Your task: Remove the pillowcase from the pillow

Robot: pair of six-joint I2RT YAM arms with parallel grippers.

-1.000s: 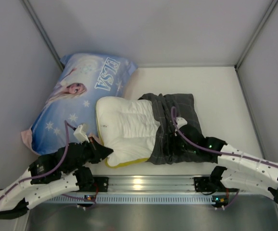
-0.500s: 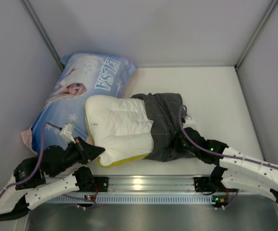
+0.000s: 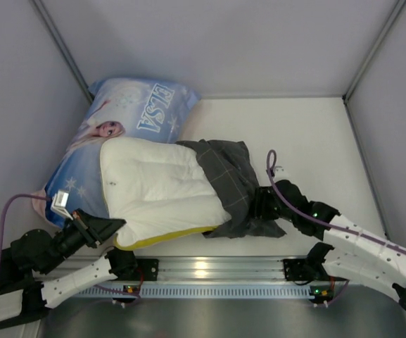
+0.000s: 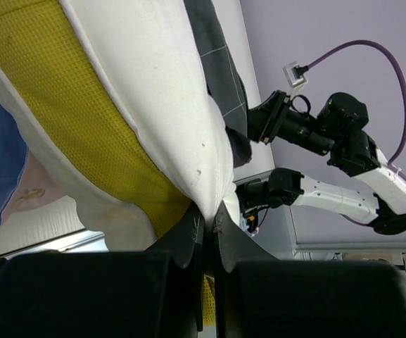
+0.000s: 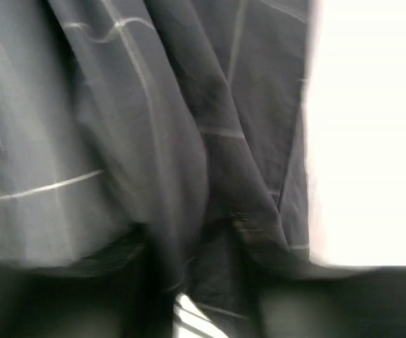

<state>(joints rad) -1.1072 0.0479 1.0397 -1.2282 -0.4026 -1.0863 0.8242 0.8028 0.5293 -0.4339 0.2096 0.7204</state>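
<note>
The white quilted pillow (image 3: 157, 186) with yellow piping lies across the table's left middle, most of it bare. The dark grey checked pillowcase (image 3: 229, 184) is bunched over its right end. My left gripper (image 3: 115, 227) is shut on the pillow's near left corner; the left wrist view shows that corner (image 4: 213, 201) pinched between my fingers, with the yellow mesh side (image 4: 83, 113) above. My right gripper (image 3: 259, 205) is partly open at the pillowcase's near right part; the right wrist view is filled with blurred grey fabric (image 5: 146, 127) running between my fingers.
A larger blue ELSA-print pillow (image 3: 129, 116) lies at the back left, partly under the white pillow. Grey walls enclose the left, back and right. A metal rail (image 3: 210, 271) runs along the near edge between the arm bases.
My left gripper has pulled the pillow left, baring more white. The pillowcase has slid off toward the pillow's right end, near my right gripper, which moved slightly right.
</note>
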